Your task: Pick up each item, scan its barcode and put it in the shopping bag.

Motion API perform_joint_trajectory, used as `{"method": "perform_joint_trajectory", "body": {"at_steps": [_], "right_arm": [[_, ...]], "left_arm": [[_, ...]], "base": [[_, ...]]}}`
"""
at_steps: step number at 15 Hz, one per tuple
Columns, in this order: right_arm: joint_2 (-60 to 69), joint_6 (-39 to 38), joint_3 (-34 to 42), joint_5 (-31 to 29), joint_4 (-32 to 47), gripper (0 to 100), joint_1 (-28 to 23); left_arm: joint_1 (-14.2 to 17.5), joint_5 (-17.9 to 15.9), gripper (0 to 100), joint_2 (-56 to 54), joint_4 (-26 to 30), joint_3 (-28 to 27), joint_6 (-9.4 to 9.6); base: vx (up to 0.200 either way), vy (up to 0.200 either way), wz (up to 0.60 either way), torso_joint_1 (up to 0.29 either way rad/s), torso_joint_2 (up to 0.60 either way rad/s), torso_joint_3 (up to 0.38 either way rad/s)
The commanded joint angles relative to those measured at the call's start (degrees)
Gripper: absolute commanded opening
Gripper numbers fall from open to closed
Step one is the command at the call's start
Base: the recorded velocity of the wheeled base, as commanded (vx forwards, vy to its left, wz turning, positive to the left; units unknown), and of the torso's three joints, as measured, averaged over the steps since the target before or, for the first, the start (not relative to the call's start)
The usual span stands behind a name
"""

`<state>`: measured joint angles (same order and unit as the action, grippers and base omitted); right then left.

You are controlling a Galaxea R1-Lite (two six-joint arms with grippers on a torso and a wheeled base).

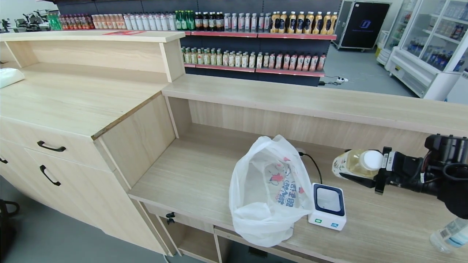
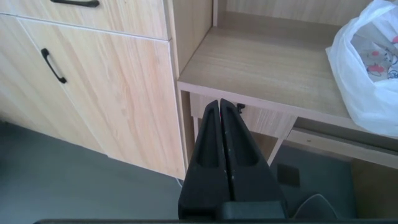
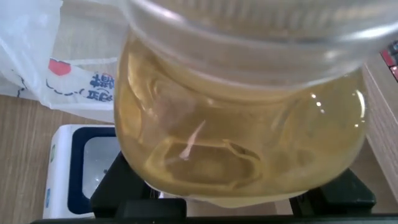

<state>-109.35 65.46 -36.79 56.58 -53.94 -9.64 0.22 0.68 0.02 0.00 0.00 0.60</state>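
- Right claw (image 1: 370,171) status?
- Clamped on the bottle (image 1: 349,162), held sideways near the scanner (image 1: 328,204), presumably to present its barcode. Left claw (image 2: 221,134) closed, empty. Shopping bag (image 1: 268,190) stands open beside the scanner.

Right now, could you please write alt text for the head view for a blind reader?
The right gripper holds a yellow drink bottle sideways over the wooden counter, near a white barcode scanner. An open white shopping bag sits beside the scanner.

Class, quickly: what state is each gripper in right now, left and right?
Left gripper: closed, holding nothing.
Right gripper: closed on a yellow drink bottle.
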Motion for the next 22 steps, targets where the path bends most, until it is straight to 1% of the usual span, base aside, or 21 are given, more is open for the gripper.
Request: {"method": "perform_joint_trajectory", "body": {"at_steps": [1,7,11,22], "right_arm": [[-4.03,0.45,-2.50,0.29,-0.37,0,0.06],[-8.07,1.60,-3.02,1.69,-0.11,0,0.33],[-9.21,1.60,-3.20,2.13,-0.29,0,2.52],[-9.74,3.09,-3.64,2.13,0.07,0,2.52]], "left_arm": [[0.04,0.02,0,-0.02,0.00,0.00,0.02],[0.04,0.02,0,-0.02,0.00,0.00,0.02],[0.04,0.02,0,-0.02,0.00,0.00,0.02],[-0.04,0.02,0,-0.02,0.00,0.00,0.02]], "base": [[0.000,0.000,0.00,0.000,0.00,0.000],[0.000,0.000,0.00,0.000,0.00,0.000],[0.000,0.000,0.00,0.000,0.00,0.000],[0.000,0.000,0.00,0.000,0.00,0.000]]}}
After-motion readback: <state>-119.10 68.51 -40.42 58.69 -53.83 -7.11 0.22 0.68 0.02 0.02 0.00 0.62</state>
